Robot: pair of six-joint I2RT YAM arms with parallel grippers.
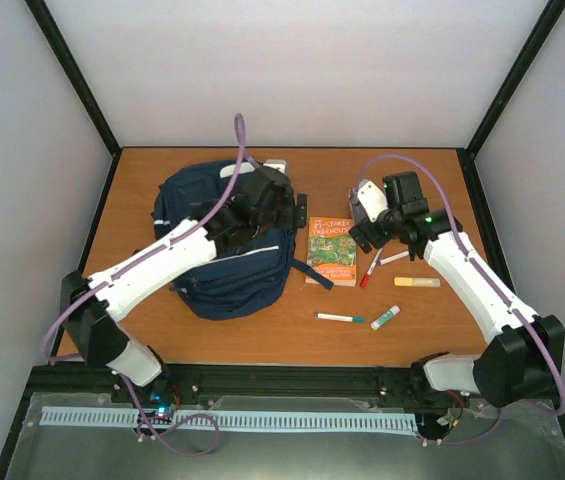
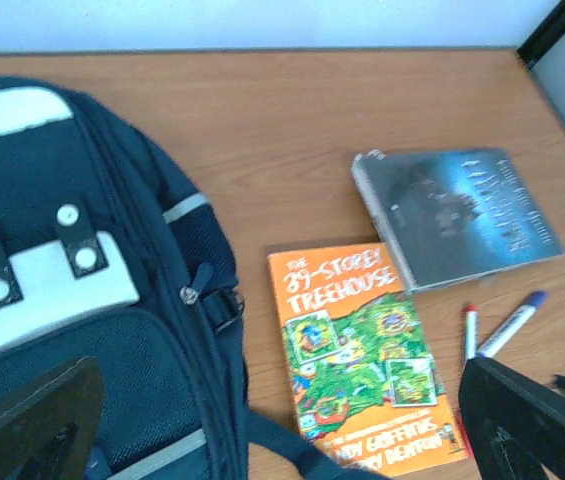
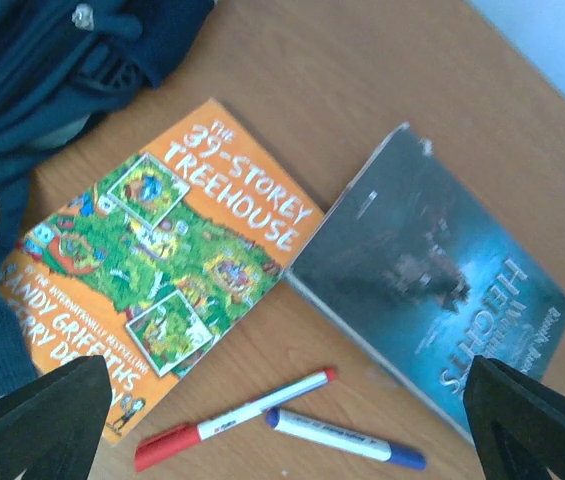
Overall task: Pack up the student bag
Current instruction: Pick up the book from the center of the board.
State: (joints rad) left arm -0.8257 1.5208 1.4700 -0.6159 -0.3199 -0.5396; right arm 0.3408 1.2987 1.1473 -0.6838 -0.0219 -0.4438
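The student bag (image 1: 224, 245) is a navy backpack lying flat at the table's left centre, with its white buckle patch (image 2: 47, 280) facing up. My left gripper (image 1: 267, 205) hovers over the bag's right part, open and empty, its dark fingers (image 2: 32, 420) wide apart over the bag (image 2: 112, 330) and the orange book. My right gripper (image 1: 370, 228) hangs open above the books, holding nothing, and a corner of the bag (image 3: 42, 60) shows at the upper left of the right wrist view.
An orange "Treehouse" book (image 1: 331, 250) (image 2: 362, 350) (image 3: 162, 270) lies beside the bag, with a bag strap across its corner. A dark blue book (image 2: 457, 215) (image 3: 432, 290) lies right of it. Near them lie a red pen (image 3: 232, 420), a blue pen (image 3: 347, 438), a yellow highlighter (image 1: 417, 282), a green-capped pen (image 1: 340, 318) and a teal marker (image 1: 385, 318).
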